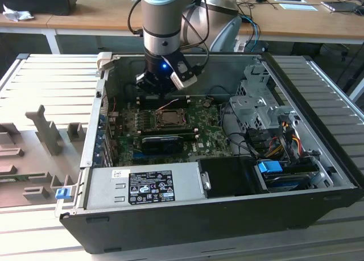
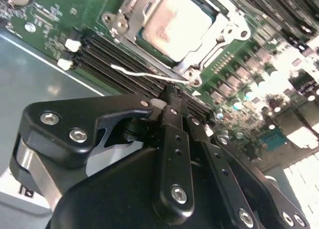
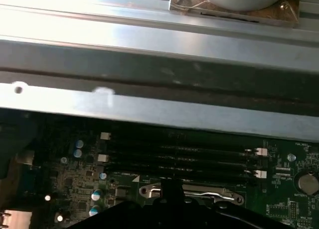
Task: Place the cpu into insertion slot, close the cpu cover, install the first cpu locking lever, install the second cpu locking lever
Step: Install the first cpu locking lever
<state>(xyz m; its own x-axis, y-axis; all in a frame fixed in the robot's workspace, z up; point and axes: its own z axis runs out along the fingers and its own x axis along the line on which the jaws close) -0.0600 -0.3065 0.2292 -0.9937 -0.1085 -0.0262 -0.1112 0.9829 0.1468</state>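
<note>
One black tower computer case (image 1: 227, 215) lies on its side, open, on a ribbed grey metal worktop (image 1: 51, 79).

Worktop: grey moulded fixture blocks (image 1: 45, 133) stand at the exterior view's left, and a small blue tab (image 1: 62, 193) sits by the case corner.

Room: pale wooden desks (image 1: 85, 16) run behind, carrying cables and small items.

Inside the case: green motherboard (image 1: 210, 139), silver power supply box with a label (image 1: 142, 184), grey metal drive cage (image 1: 256, 99) at the exterior view's right.

The small square silvery-grey cpu (image 2: 177, 27) sits in the square metal-rimmed insertion slot (image 1: 153, 119). The thin silvery windowed cpu cover (image 2: 229, 27) lies down around the chip's face.

A thin pale wire locking lever (image 2: 142, 73) stands raised from the socket's corner, slanting over the long black memory slots (image 3: 179, 161).

The black gripper (image 2: 170, 94) hangs low over the memory slots, its tip just beside the lever's end. Contact: cannot tell. The gripper is shut and has hold of nothing.
</note>
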